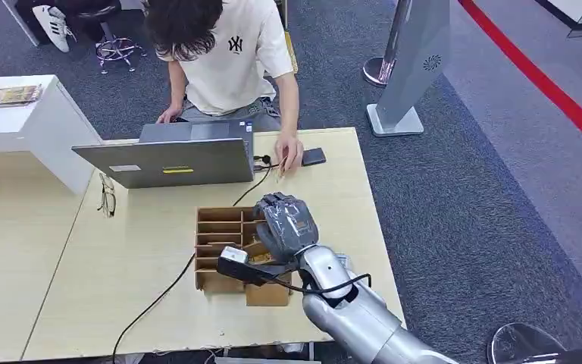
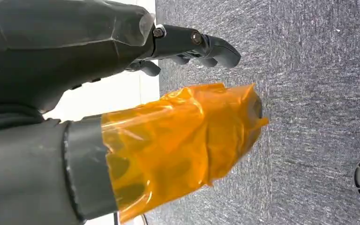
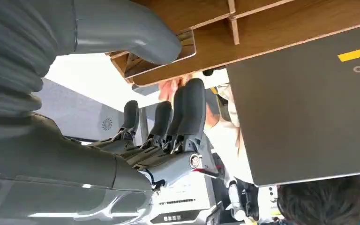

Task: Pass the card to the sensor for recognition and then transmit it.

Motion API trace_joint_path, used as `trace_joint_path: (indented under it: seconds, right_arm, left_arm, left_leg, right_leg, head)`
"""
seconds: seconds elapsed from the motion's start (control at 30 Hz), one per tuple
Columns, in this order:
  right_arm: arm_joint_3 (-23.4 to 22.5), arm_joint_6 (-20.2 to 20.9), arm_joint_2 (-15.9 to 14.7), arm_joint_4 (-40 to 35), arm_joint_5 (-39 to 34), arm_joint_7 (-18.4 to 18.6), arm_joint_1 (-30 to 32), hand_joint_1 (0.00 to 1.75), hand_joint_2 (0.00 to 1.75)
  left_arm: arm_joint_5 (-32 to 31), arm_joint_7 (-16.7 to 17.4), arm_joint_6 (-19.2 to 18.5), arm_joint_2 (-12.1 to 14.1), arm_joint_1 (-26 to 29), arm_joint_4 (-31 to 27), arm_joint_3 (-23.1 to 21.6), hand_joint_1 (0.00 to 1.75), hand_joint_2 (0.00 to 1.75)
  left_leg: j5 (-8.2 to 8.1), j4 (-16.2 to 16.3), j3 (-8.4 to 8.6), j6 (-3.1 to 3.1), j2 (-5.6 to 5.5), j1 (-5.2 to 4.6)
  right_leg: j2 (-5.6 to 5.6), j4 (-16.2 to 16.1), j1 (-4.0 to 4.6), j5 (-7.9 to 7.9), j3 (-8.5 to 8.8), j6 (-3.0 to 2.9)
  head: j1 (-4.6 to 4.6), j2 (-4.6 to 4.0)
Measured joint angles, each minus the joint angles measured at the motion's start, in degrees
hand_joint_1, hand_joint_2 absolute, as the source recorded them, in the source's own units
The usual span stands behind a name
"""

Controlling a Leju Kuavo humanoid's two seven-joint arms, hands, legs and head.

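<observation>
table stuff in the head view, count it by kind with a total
laptop: 1
phone: 1
glasses: 1
wooden slotted card rack: 1
black cable: 1
Total: 5

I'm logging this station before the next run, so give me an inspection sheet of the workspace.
Surface: light wooden table.
Job's things: slotted wooden card rack; card not clearly visible.
Clutter: laptop, glasses, phone.
Hands: right hand over the rack, thumb by a slot; grip cannot be told. Left hand over carpet, holding nothing.
Cables: black cable across the table.
Surroundings: person at the laptop, grey kiosk, carpet.
</observation>
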Motion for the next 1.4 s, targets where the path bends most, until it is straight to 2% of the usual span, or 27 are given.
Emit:
trace_joint_path:
  seconds: [0.1, 0.13, 0.2, 0.4, 0.53, 0.57, 0.7, 0.73, 0.9, 1.03, 1.4]
  right_arm:
    - [-0.1, 0.1, 0.0, 0.5, 0.0, 0.0, -0.2, 1.03, 1.75]
    - [-0.2, 0.1, 0.0, 0.6, 0.0, 0.0, -0.3, 1.22, 1.75]
    - [-0.2, 0.1, 0.0, 1.0, 0.0, 0.0, -0.3, 1.29, 1.75]
    - [-0.4, 0.1, 0.0, 1.4, 0.0, 0.0, -0.5, 1.20, 1.75]
    - [-0.4, 0.2, 0.0, 1.8, 0.0, 0.0, -0.5, 1.06, 1.75]
    - [-0.4, 0.2, 0.0, 1.9, 0.0, 0.0, -0.5, 0.98, 1.75]
    - [-0.4, 0.4, 0.2, 2.0, 0.0, 0.0, -0.5, 0.94, 1.75]
    - [-0.5, 0.5, 0.3, 2.1, 0.0, 0.0, -0.6, 0.87, 1.75]
    - [-0.7, 0.5, 0.5, 2.6, 0.0, -0.1, -0.6, 0.84, 1.75]
    - [-1.0, 0.5, 0.7, 2.8, 0.1, -0.1, -0.6, 0.73, 1.75]
    - [-1.7, 0.3, 0.8, 3.3, 0.1, -0.2, -0.6, 0.79, 1.75]
  left_arm:
    - [-0.1, 0.0, -0.1, 0.0, 0.0, 0.0, 0.0, 0.00, 0.00]
    - [-0.2, 0.0, -0.1, 0.0, 0.0, 0.0, 0.0, 0.00, 0.00]
    - [-0.2, 0.0, -0.2, 0.0, 0.0, 0.0, 0.0, 0.00, 0.00]
    - [-0.2, 0.0, -0.2, 0.0, 0.0, 0.0, 0.0, 0.00, 0.00]
    - [-0.2, 0.0, -0.2, 0.0, 0.0, 0.0, 0.0, 0.00, 0.00]
    - [-0.2, 0.0, -0.2, 0.0, 0.0, 0.0, 0.0, 0.00, 0.00]
    - [-0.2, 0.0, -0.2, 0.0, 0.0, 0.0, 0.0, 0.00, 0.00]
    - [-0.2, 0.0, -0.3, 0.0, 0.0, 0.0, 0.0, 0.00, 0.00]
    - [-0.1, 0.0, -0.5, 0.0, 0.0, 0.0, 0.0, 0.00, 0.00]
    - [-0.2, 0.0, -0.5, 0.0, 0.0, 0.0, 0.0, 0.00, 0.00]
    - [-0.2, 0.0, -0.5, 0.0, 0.0, 0.0, 0.0, 0.00, 0.00]
  left_leg:
    - [0.00, 0.0, 0.00, 0.00, 0.00, 0.00]
    - [0.00, 0.0, 0.00, 0.00, 0.00, 0.00]
    - [0.00, 0.0, 0.00, 0.00, 0.00, 0.00]
    - [0.00, 0.0, 0.00, 0.00, 0.00, 0.00]
    - [0.00, 0.0, 0.00, 0.00, 0.00, 0.00]
    - [0.00, 0.0, 0.00, 0.00, 0.00, 0.00]
    - [0.00, 0.0, 0.00, 0.00, 0.00, 0.00]
    - [0.00, 0.0, 0.00, 0.00, 0.00, 0.00]
    - [0.00, 0.0, 0.00, 0.00, 0.00, 0.00]
    - [0.00, 0.0, 0.00, 0.00, 0.00, 0.00]
    - [0.00, 0.0, 0.00, 0.00, 0.00, 0.00]
  right_leg:
    - [0.00, 0.0, 0.00, 0.00, 0.00, 0.00]
    - [0.00, 0.0, 0.00, 0.00, 0.00, 0.00]
    - [0.00, 0.0, 0.00, 0.00, 0.00, 0.00]
    - [0.00, 0.0, 0.00, 0.00, 0.00, 0.00]
    - [0.00, 0.0, 0.00, 0.00, 0.00, 0.00]
    - [0.00, 0.0, 0.00, 0.00, 0.00, 0.00]
    - [0.00, 0.0, 0.00, 0.00, 0.00, 0.00]
    - [0.00, 0.0, 0.00, 0.00, 0.00, 0.00]
    - [0.00, 0.0, 0.00, 0.00, 0.00, 0.00]
    - [0.00, 0.0, 0.00, 0.00, 0.00, 0.00]
    - [0.00, 0.0, 0.00, 0.00, 0.00, 0.00]
  head:
    - [0.00, 0.00]
    - [0.00, 0.00]
    - [0.00, 0.00]
    - [0.00, 0.00]
    - [0.00, 0.00]
    - [0.00, 0.00]
    - [0.00, 0.00]
    - [0.00, 0.00]
    - [0.00, 0.00]
    - [0.00, 0.00]
    - [0.00, 0.00]
